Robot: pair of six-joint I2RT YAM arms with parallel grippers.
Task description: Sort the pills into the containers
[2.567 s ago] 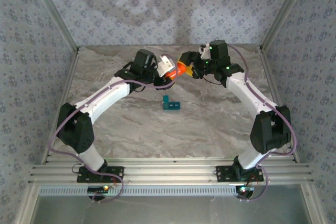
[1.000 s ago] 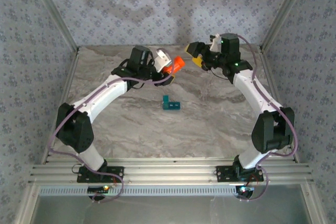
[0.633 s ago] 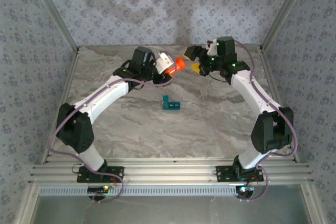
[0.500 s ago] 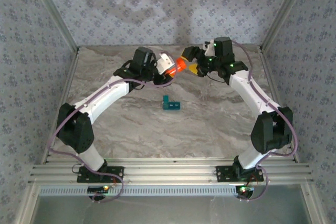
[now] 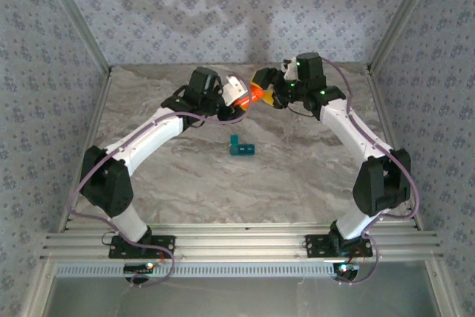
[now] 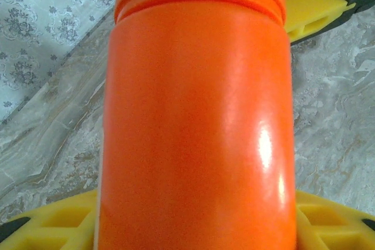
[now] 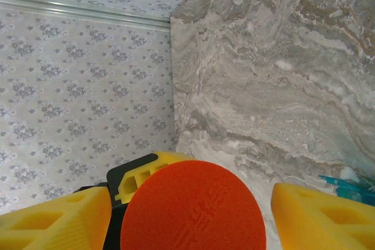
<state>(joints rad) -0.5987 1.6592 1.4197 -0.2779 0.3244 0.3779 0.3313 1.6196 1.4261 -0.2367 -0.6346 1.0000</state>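
Beyond the pill box (image 5: 242, 146), our left arm (image 5: 148, 135) and right arm (image 5: 352, 128) bend inward. Left fingers (image 6: 53, 226) grip the orange bottle (image 6: 199, 115); right fingers (image 7: 53, 221) straddle its cap (image 7: 193, 209), and we cannot tell if they touch.

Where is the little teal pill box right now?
In the top view the pill box sits in the middle of the marble table, alone, a little nearer the arm bases than the orange bottle that the left gripper holds.
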